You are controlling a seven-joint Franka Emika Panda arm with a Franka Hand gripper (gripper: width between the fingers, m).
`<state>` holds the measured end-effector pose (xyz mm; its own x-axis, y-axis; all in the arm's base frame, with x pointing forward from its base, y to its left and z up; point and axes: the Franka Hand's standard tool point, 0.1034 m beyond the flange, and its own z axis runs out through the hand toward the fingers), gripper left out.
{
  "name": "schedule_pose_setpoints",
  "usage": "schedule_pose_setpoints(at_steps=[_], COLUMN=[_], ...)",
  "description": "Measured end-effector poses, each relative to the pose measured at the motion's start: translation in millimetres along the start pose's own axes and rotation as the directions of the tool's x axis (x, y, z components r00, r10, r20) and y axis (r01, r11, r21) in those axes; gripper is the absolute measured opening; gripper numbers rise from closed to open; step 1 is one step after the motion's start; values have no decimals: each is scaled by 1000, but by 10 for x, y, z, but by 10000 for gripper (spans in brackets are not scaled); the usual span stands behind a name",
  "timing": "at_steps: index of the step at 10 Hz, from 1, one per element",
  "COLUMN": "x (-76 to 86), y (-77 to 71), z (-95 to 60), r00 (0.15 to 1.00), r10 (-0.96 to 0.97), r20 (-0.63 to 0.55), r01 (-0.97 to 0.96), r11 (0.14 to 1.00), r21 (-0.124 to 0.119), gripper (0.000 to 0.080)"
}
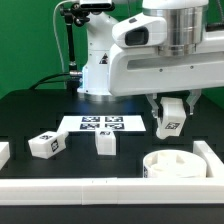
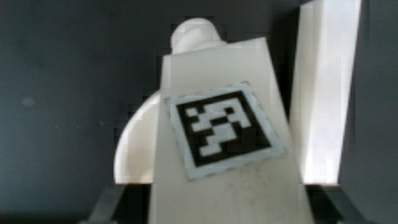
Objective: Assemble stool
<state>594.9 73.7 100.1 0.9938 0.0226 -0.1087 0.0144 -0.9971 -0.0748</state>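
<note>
My fingers are clamped on a stool leg, held off the bench near the seat. Leg's long axis points down from my wrist, slightly tilted.

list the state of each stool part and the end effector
end effector: shut on held leg
held leg: gripped, tag facing wrist camera
seat: flat on table, no legs fitted
middle leg: loose on table, on its side
leg at exterior view's left: loose on table, tilted
</note>
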Motion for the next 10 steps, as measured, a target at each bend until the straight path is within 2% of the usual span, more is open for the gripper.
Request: schedule_pose_setpoints(at_steps=[1, 3, 5, 7, 10], x=[88, 263, 392, 396, 390], y=[-1, -53, -144, -114, -216], z=[-17, -222, -295, -289, -220], r00=[997, 975, 927, 841, 833], r10=[0, 22, 18, 16, 7], r20=[-80, -223, -374, -541, -554], r01=[0, -16, -8, -5, 8], r11=[1000, 999, 1000, 1000, 1000], r21=[0, 28, 28, 21, 25], gripper=[328, 328, 328, 328, 328])
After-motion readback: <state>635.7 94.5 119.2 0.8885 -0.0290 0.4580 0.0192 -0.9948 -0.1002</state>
